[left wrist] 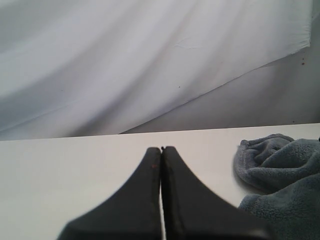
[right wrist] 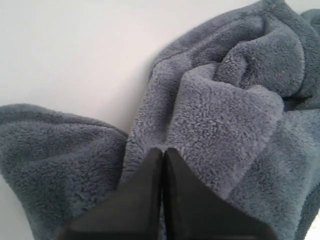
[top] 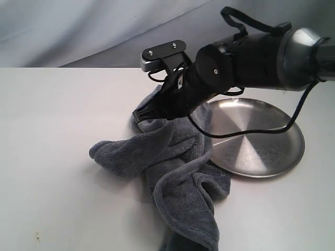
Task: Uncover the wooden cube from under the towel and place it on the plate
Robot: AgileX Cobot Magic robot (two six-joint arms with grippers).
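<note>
The dark blue-grey towel [top: 172, 157] lies bunched in folds on the white table, its right side lapping over the rim of the steel plate [top: 261, 136]. No wooden cube shows in any view. My right gripper [top: 141, 113] reaches across to the towel's far-left top; in the right wrist view the gripper [right wrist: 163, 149] is shut, its tips close over the fleece [right wrist: 225, 115], and no cloth shows between the jaws. My left gripper [left wrist: 161, 148] is shut and empty over bare table, with the towel [left wrist: 280, 170] off to one side. The exterior view does not show it.
The white table [top: 52, 130] stretches left of the towel. A pale cloth backdrop [top: 78, 26] hangs behind. The right arm's black cable [top: 246, 133] loops down over the plate. The towel's near end runs off the bottom of the exterior view.
</note>
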